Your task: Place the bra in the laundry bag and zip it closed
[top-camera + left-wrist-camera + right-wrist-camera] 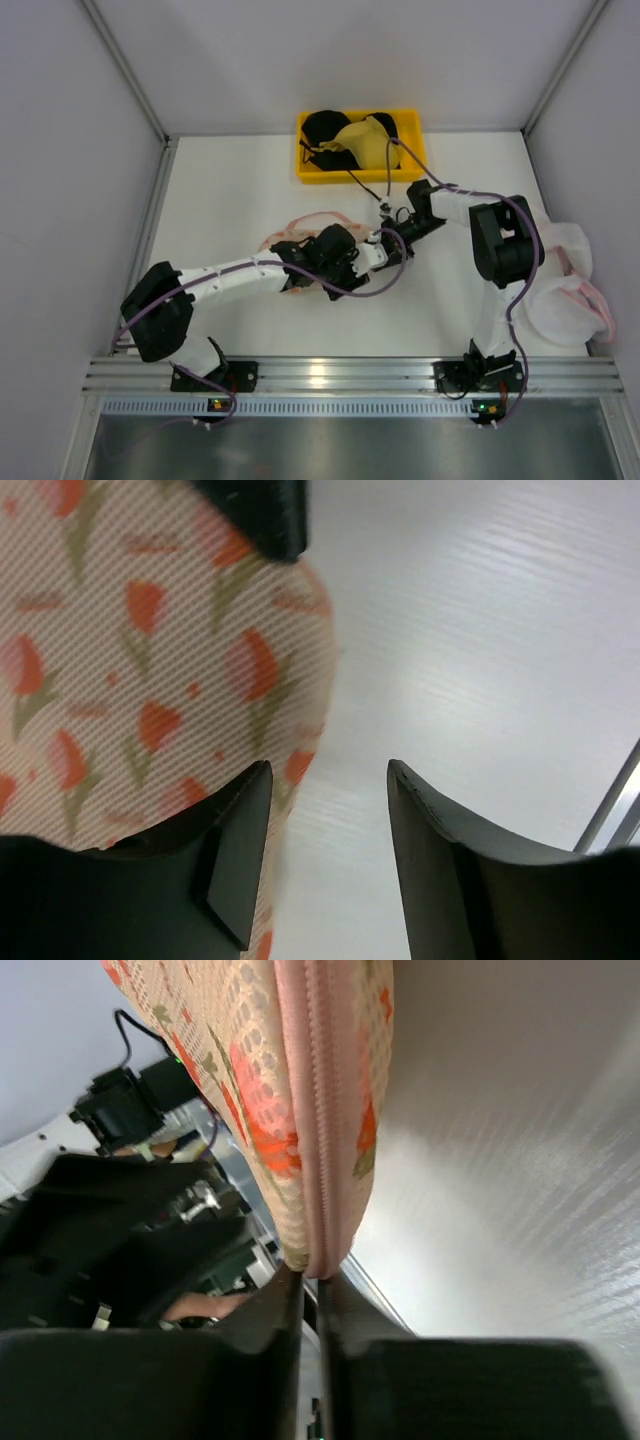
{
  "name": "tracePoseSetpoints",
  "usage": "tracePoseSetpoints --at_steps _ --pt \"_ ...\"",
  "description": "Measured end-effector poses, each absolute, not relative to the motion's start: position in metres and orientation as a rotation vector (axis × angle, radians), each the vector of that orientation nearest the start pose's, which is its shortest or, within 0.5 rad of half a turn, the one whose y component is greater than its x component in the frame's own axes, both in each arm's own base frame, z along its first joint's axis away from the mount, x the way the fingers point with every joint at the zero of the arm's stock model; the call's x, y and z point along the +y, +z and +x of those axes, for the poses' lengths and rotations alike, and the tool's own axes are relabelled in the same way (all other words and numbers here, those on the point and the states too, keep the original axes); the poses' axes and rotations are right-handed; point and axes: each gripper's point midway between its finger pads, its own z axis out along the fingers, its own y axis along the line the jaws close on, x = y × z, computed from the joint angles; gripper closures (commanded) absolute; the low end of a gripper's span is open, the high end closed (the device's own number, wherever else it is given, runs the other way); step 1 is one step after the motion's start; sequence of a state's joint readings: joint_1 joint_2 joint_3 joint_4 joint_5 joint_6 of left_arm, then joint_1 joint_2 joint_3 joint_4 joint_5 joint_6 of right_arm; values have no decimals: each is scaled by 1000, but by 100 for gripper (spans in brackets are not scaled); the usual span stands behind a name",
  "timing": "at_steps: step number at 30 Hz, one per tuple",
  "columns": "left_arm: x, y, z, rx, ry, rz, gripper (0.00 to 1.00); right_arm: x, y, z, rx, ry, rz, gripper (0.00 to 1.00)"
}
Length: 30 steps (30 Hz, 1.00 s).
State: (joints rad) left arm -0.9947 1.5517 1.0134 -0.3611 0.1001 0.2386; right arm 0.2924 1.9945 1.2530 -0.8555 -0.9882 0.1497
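Right wrist shows the right pincer [310, 1278] clenched on the laundry bag [240, 1060] zip trim, at 6 o'clock from the yellow bin [320, 178]. The left pincer [328, 770] is released. The bra is unseen, presumably inside. Zipping is likely in hand; the next move calls for a pull along the seam.

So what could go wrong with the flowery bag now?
The right gripper pinches only the very end of the pink zip trim on the laundry bag, so it could slip free. The left gripper is open, holding nothing, so the bag might slide on the table if pulled.
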Motion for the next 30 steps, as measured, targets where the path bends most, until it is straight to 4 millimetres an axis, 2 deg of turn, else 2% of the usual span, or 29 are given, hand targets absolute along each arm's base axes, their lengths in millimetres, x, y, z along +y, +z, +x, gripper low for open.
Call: tracePoseSetpoints --at_steps 1,2,3,6,10,14,18,20,22,25,27,30 --pt "-316 87 204 2038 -434 1476 35 231 68 249 2984 1552 -198 78" --pt "-308 92 211 2049 -421 1451 34 230 67 249 2986 1535 -209 70" --pt "-299 97 218 2067 -413 1426 33 229 65 250 2984 1520 -223 54" --pt "-275 102 243 2112 -369 1375 33 227 62 252 2983 1482 -256 24" --pt "-248 95 269 2167 -297 1361 33 223 61 259 2983 1407 -292 2" --pt "-246 64 284 2234 -249 1418 34 218 66 277 2948 1325 -335 1" --pt "-239 23 287 2361 -229 1443 35 200 72 300 2910 1240 -313 1" --pt "-234 27 300 2394 -235 1369 37 184 75 311 2888 1199 -273 1" --pt "-220 27 314 2448 -226 1271 37 162 80 320 2870 1140 -221 1" --pt "-178 26 343 2562 -187 1038 37 138 88 327 2843 1070 -177 1" --pt "-139 27 364 2635 -137 842 37 126 94 330 2828 1028 -164 0" --pt "-80 27 391 2725 -58 554 37 120 101 330 2811 985 -176 0"
